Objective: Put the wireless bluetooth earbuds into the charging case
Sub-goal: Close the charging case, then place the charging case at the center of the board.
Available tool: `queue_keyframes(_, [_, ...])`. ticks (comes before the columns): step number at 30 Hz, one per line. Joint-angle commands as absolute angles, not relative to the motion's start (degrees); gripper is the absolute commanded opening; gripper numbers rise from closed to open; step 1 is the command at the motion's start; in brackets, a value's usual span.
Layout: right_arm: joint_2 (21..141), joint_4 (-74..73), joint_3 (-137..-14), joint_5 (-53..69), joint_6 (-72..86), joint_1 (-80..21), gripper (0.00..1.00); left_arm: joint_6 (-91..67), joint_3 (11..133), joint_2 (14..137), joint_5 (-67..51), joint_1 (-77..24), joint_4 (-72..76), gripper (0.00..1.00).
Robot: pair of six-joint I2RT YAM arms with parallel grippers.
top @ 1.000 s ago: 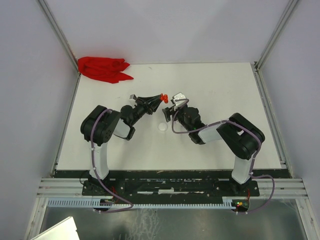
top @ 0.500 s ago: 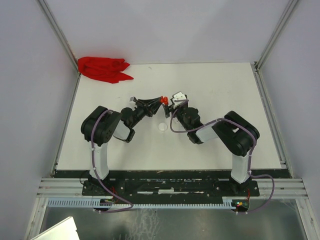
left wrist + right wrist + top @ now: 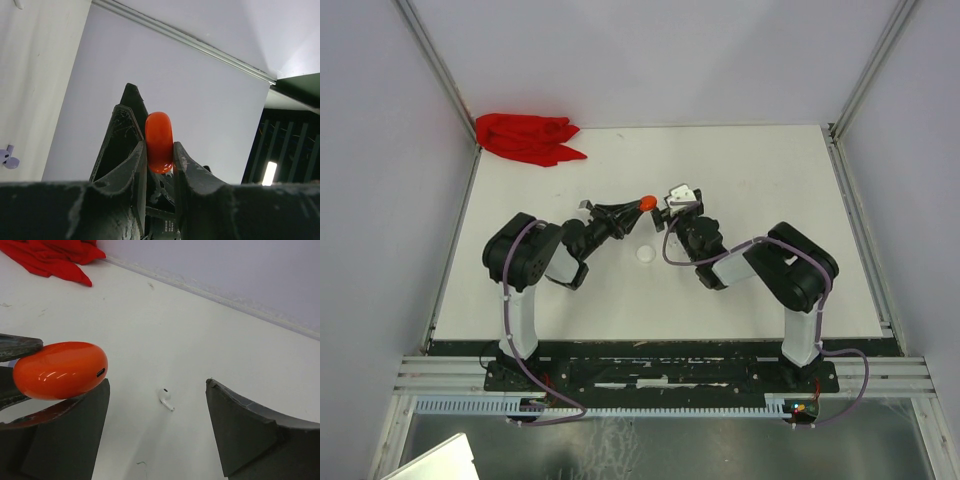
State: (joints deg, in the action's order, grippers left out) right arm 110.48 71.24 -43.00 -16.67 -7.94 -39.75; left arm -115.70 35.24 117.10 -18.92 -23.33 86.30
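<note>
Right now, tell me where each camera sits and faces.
Top external: above, behind the bases, facing down at the table; left arm, right arm show.
Left wrist: looks along the left fingers, shut on the orange charging case.
Right wrist: looks between the open right fingers at a white earbud.
All three share the case.
</note>
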Motion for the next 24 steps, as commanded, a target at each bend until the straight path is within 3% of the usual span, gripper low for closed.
queue_keyframes(1, [106.41,72.78,-41.4,-20.38,-8.07,-39.64,0.86,-117.48,35.84,118.67,-19.2,-23.29,93.52,0.03])
queue_keyframes(4, [101.19,65.26,-40.19,-25.83,-5.56,-39.67,0.88,-115.79,38.23,119.94,-20.91,-22.07,93.06,0.03])
queue_keyframes(7, [93.6,41.84,-44.15,-32.93,1.07,-39.23,0.92,-109.81,42.51,120.79,-24.19,-20.26,87.58,0.03])
queue_keyframes(11, [88.36,11.94,-53.3,-26.22,7.84,-37.29,0.95,-98.38,49.2,121.2,-27.37,-18.17,73.6,0.03])
queue_keyframes(16, [85.55,1.71,-56.47,-20.61,10.25,-35.7,0.97,-84.27,56.78,121.55,-27.31,-17.24,57.77,0.03])
queue_keyframes(24, [82.5,0.97,-54.96,-19.48,10.78,-34.24,0.98,-66.09,66.66,121.82,-22.06,-17.14,36.45,0.03])
